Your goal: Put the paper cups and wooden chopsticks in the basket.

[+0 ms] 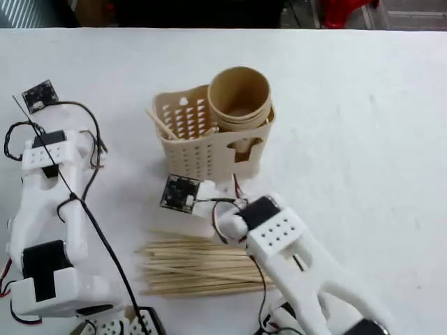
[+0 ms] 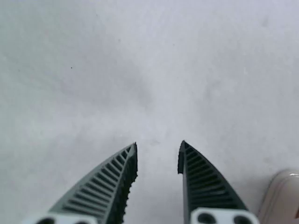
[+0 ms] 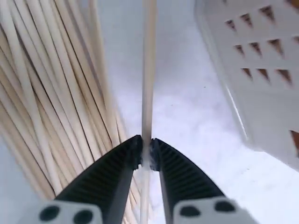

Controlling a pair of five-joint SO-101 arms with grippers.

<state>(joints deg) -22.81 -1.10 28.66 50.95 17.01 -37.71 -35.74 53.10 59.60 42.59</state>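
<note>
Right gripper (image 3: 145,142) clamped on one wooden chopstick (image 3: 148,70), long axis fwd along jaws. Basket (image 3: 252,70) just beside, opp. chopstick pile (image 3: 46,93). Left gripper (image 2: 159,144) apart, empty.

Bright, even overhead light. The white worktop (image 1: 363,105) looks nearly washed out, with no hard glare. Faint soft shadow under the chopsticks (image 1: 195,269) at 6 o'clock. In the left wrist view the worktop is greyer toward 10 o'clock.

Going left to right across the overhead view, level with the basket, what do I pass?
White left robot arm → wooden chopsticks leaning in the beige perforated plastic basket → stacked brown paper cups in the basket's right end.
</note>
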